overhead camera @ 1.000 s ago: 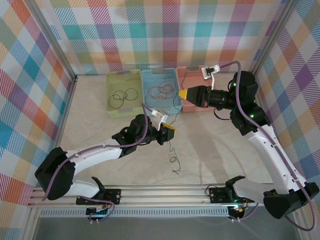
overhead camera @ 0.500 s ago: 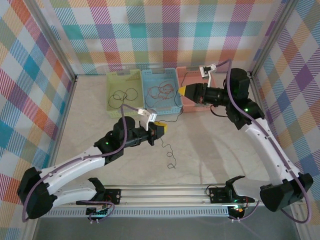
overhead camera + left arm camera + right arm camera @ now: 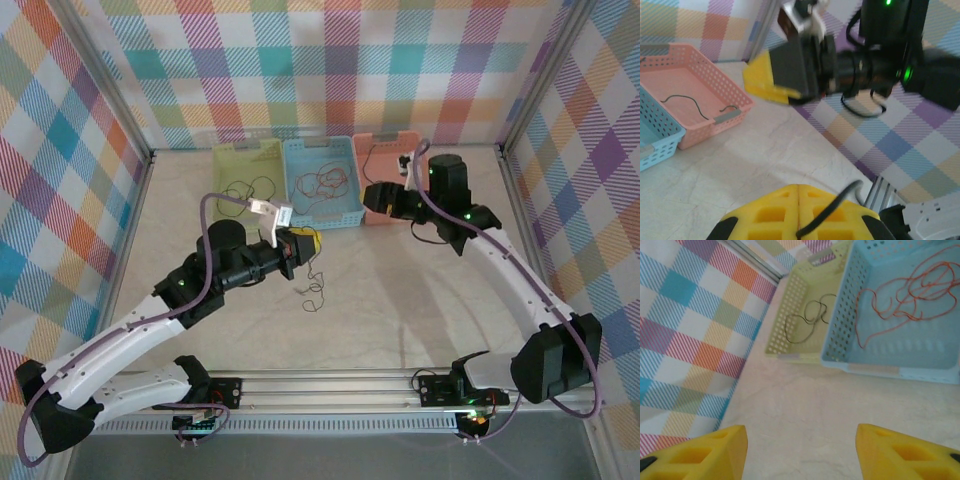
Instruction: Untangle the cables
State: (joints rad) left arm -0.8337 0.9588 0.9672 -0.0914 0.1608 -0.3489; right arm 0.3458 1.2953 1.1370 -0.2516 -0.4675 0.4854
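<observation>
Now the black cable [image 3: 312, 290] is pinched in the clenched left gripper [image 3: 799, 195], tail on the table [image 3: 420, 290]; the right gripper [image 3: 800, 437] is spread. A slow draw is advised, avoiding snags.

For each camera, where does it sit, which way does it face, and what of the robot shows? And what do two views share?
Top external: above and behind the robot, looking down at the table; left arm, right arm, left gripper, right gripper.
Left wrist: on the left arm, facing the pink basket and right gripper; own shut fingers pinch a black cable.
Right wrist: on the right arm, facing the green basket and blue basket; own fingers spread.
Shared: blue basket in both wrist views.
</observation>
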